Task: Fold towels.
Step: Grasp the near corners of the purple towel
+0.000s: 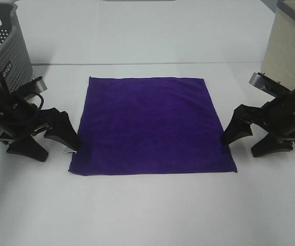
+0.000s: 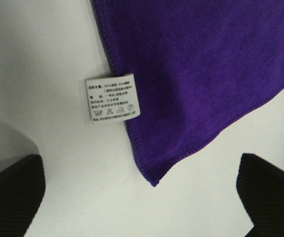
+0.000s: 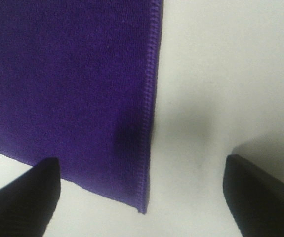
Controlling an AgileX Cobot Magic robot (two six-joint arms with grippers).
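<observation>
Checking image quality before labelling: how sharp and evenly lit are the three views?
Exterior high: even light, towel sharp. Left wrist: care tag print slightly soft. Right wrist: hem stitching crisp, dark fingertips blurred, faint shadow on table.

Left arm (image 1: 6,110) and right arm (image 1: 291,110) are black, with blunt wedge-shaped jaws

A robotics lab: white table (image 1: 147,215), grey basket (image 1: 8,48).

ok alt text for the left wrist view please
A corner of the purple towel lies flat on a white table, a white care tag at its edge. The left pincer is open, its black fingertips flanking the corner.
</observation>
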